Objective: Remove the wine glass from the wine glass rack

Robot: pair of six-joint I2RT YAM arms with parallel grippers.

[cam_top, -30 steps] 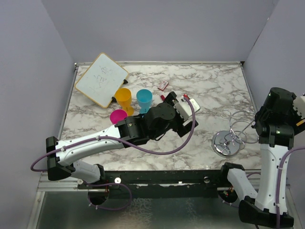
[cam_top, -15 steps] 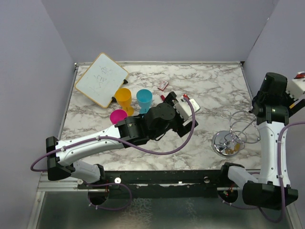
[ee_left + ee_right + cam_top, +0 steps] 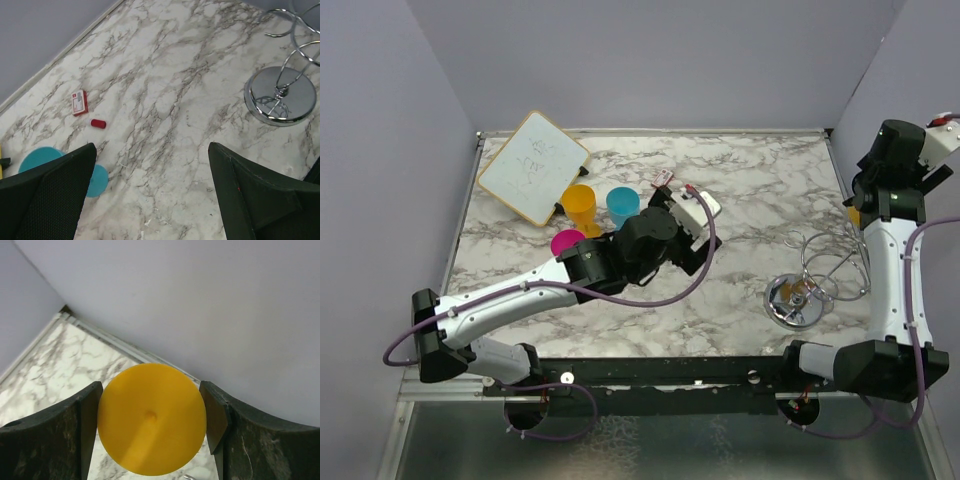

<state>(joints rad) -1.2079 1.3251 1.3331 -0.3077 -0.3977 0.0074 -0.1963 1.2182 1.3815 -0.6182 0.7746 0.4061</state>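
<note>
The wine glass rack (image 3: 812, 283) is a chrome wire stand on a round shiny base at the table's right front; it also shows in the left wrist view (image 3: 280, 95). My right gripper (image 3: 152, 412) is raised high near the back right wall and is shut on a yellow wine glass (image 3: 151, 426), of which only the round foot shows. A bit of yellow (image 3: 853, 214) shows by the right wrist in the top view, up and clear of the rack. My left gripper (image 3: 150, 200) is open and empty above mid-table.
An orange cup (image 3: 581, 208), a teal cup (image 3: 622, 207) and a pink cup (image 3: 566, 243) stand left of centre. A whiteboard (image 3: 533, 166) lies at the back left. A small red card (image 3: 79, 102) and a red cap (image 3: 98, 123) lie on the marble.
My right arm has swung toward the back right wall, carrying the yellow glass away from the rack. My left arm has shifted slightly back and left.
</note>
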